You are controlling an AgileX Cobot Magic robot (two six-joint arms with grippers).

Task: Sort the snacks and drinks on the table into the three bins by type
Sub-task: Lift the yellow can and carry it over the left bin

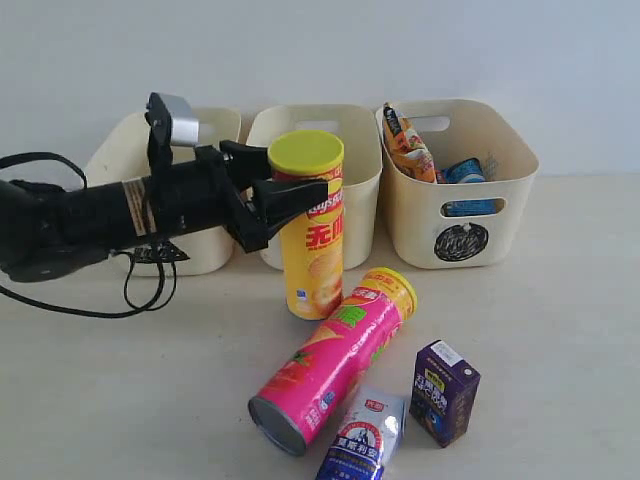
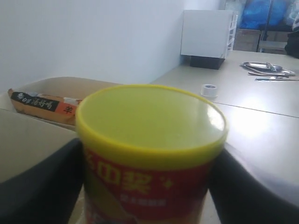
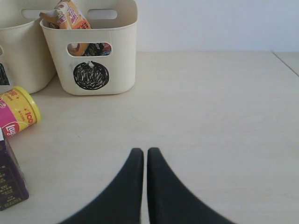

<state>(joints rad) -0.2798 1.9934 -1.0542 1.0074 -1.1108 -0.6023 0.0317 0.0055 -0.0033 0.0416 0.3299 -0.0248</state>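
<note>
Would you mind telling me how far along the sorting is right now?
Done: orange packet and blue packet sit in the circle bin. In hand: the left claw grips the upright yellow tube. Left: the pink tube, purple carton and white-and-blue carton wait on the table. The right claw is shut.

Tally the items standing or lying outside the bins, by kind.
Chip tubes: 2 (yellow tube, pink tube)
Drink cartons: 2 (purple carton, white-and-blue carton)
Total: 4
</note>
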